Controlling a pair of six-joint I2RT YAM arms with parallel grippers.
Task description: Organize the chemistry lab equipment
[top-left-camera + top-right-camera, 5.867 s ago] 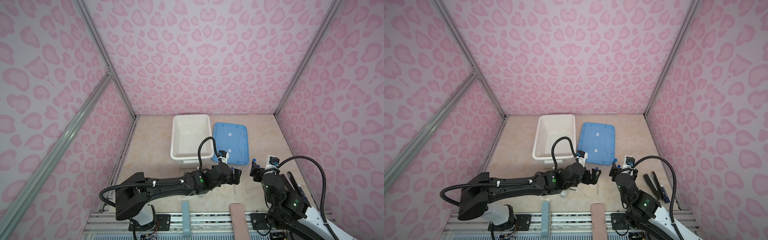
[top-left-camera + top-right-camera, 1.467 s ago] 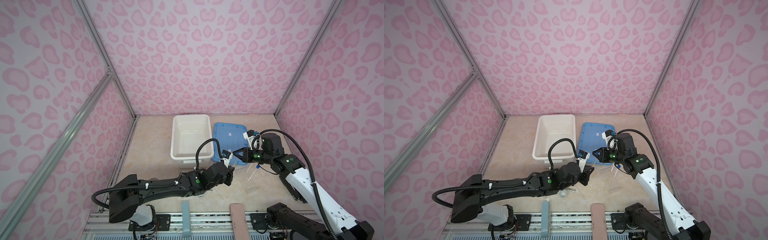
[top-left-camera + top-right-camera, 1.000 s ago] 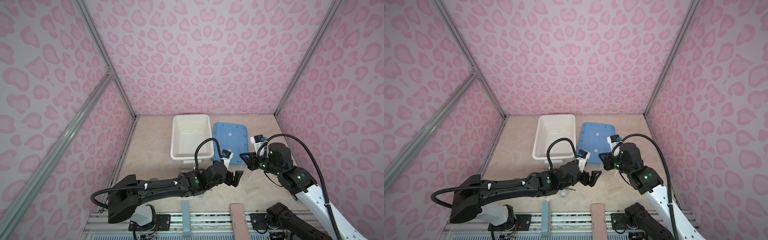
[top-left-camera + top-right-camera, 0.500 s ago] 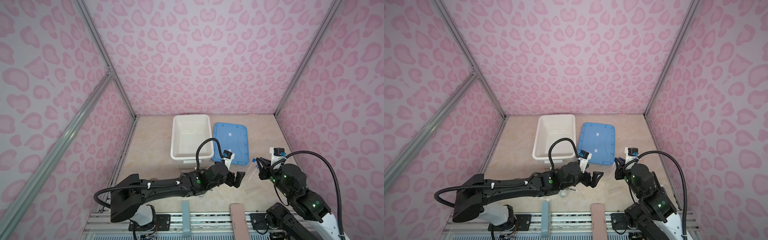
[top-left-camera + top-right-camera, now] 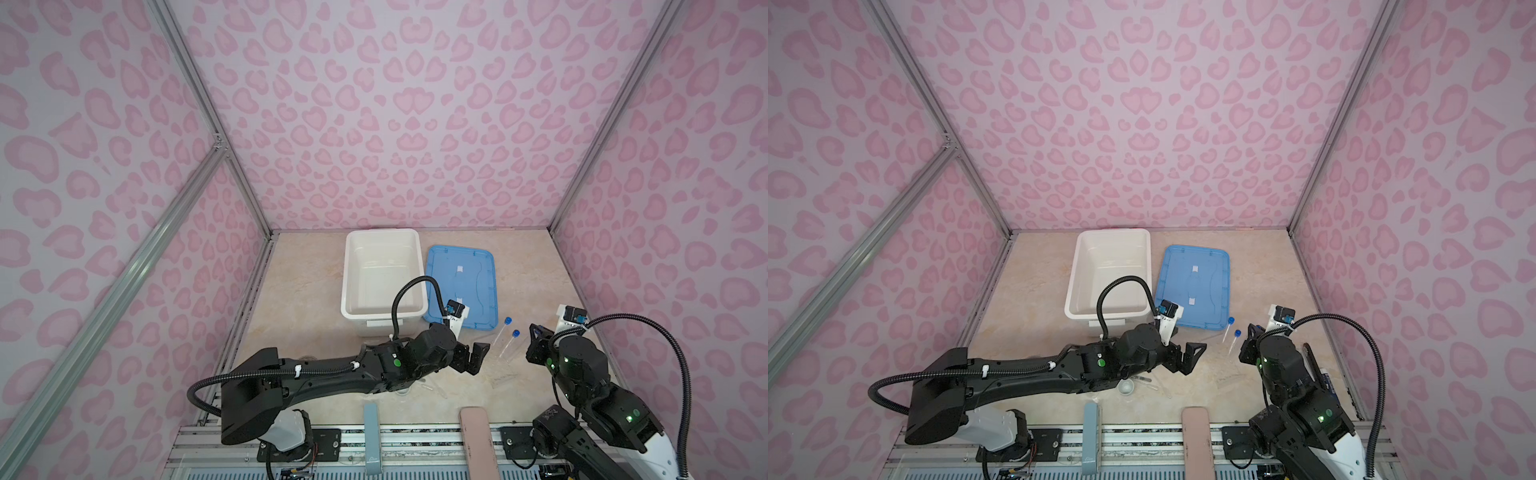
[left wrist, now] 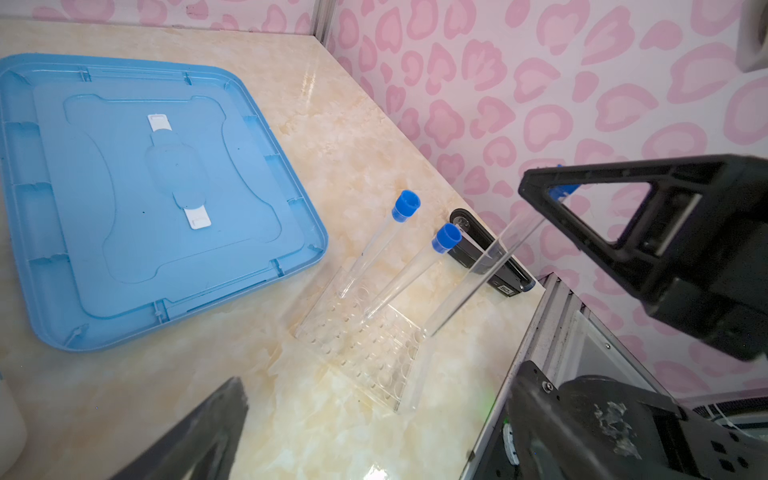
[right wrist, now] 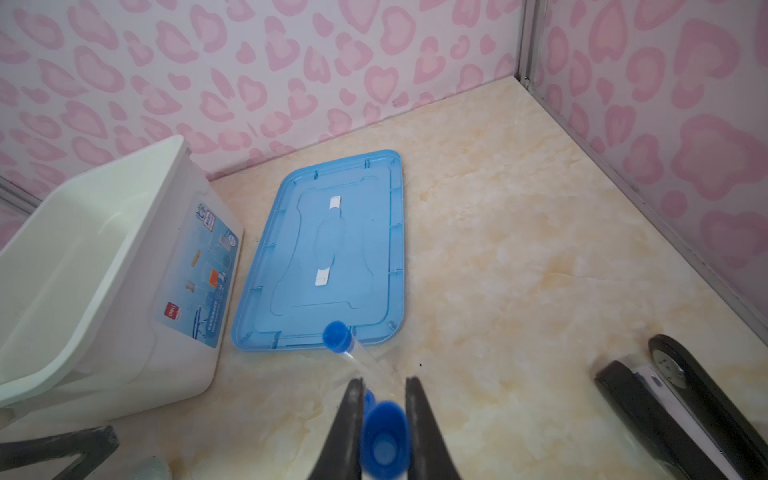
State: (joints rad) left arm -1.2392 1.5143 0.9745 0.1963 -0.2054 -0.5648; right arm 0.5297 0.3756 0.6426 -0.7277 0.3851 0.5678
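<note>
One tube (image 7: 384,440) is clamped in the narrow jaws of the right gripper (image 7: 383,386), tilted, cap up, its lower tip close at the edge of the rack (image 6: 370,357). Two tubes (image 6: 405,278) lean in the rack already. The left gripper (image 5: 471,361), jaws wide and empty, is just beside; the right arm is nearer.

The tabletop (image 6: 353,124) is finished in glossy, marble-patterned beige. The lid (image 6: 145,187) is moulded in smooth, translucent blue plastic, the tub (image 7: 124,332) in smooth white plastic, with a shiny printed label (image 7: 195,270). The tubes (image 6: 373,251) and rack (image 6: 365,353) are made of clear material; the caps (image 6: 405,205), of opaque blue plastic. The walls (image 6: 540,62) are covered in matt print.
</note>
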